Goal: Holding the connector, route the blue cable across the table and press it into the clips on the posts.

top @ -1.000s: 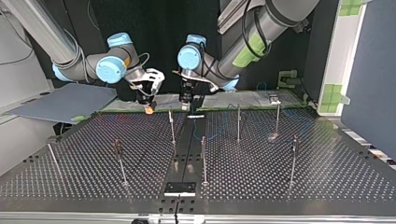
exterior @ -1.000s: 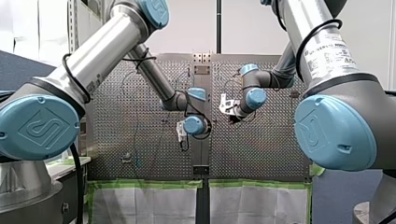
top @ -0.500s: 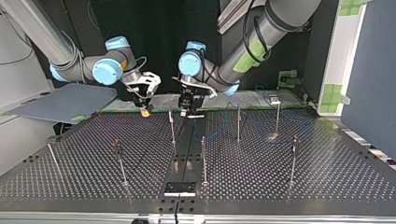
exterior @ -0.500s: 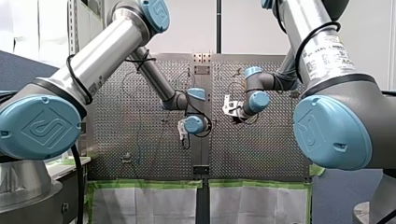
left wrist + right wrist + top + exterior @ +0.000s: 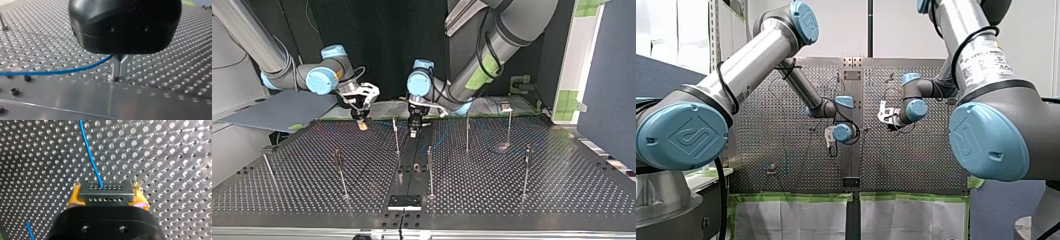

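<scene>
Firmly, my right end effector [image 5: 107,195] clenches the connector [image 5: 105,196], a grey block with rows of holes, between yellow pads [image 5: 73,197], so the blue cable [image 5: 88,152] trails ahead over the dimpled metal desk [image 5: 162,157]. My left end effector [image 5: 119,71] presses its slim metal fingers together where the cable reaches them, likely to steer it toward the thin posts [image 5: 396,136].

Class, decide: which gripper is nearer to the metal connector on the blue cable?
Right. My right gripper clamps the connector between its yellow pads; my left gripper is apart from it, further along the blue cable.
</scene>
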